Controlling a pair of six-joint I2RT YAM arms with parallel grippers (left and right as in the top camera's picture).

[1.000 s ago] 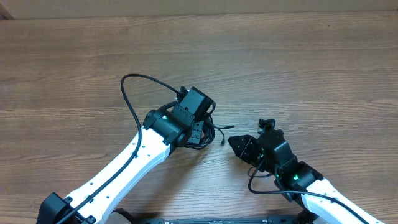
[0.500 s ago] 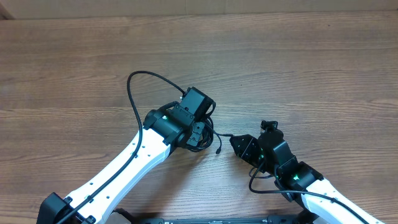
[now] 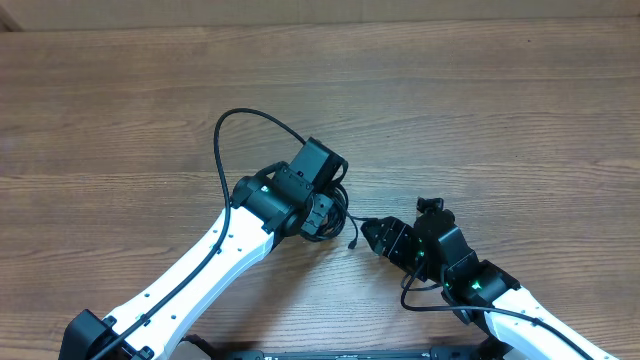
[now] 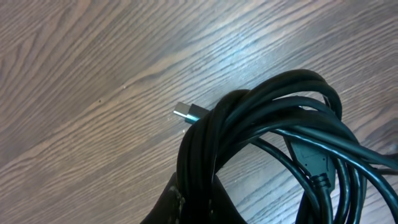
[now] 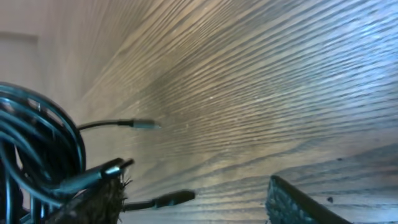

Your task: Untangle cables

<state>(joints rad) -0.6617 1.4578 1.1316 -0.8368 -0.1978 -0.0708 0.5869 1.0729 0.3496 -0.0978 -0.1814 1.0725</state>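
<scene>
Mid-untangle: left end effector (image 3: pixel 322 214) pinches the cables (image 4: pixel 261 134), right end effector (image 5: pixel 193 200) sits open; next I'd grab that loose plug (image 5: pixel 145 125).

The flat wooden table (image 3: pixel 500 100) is light brown with darker streaked grain. The thin black flexible cables (image 4: pixel 236 112) are glossy black, and one small metal plug tip (image 4: pixel 185 112) is silvery. The left robot arm (image 3: pixel 200 265) and right robot arm (image 3: pixel 530 312) are white with black joints, each showing a small green light (image 3: pixel 264 184).

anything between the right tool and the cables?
Nothing visible. The right tool stands open beside the cables, whose loose plug ends reach its near finger. The left tool grips them from the other side.
</scene>
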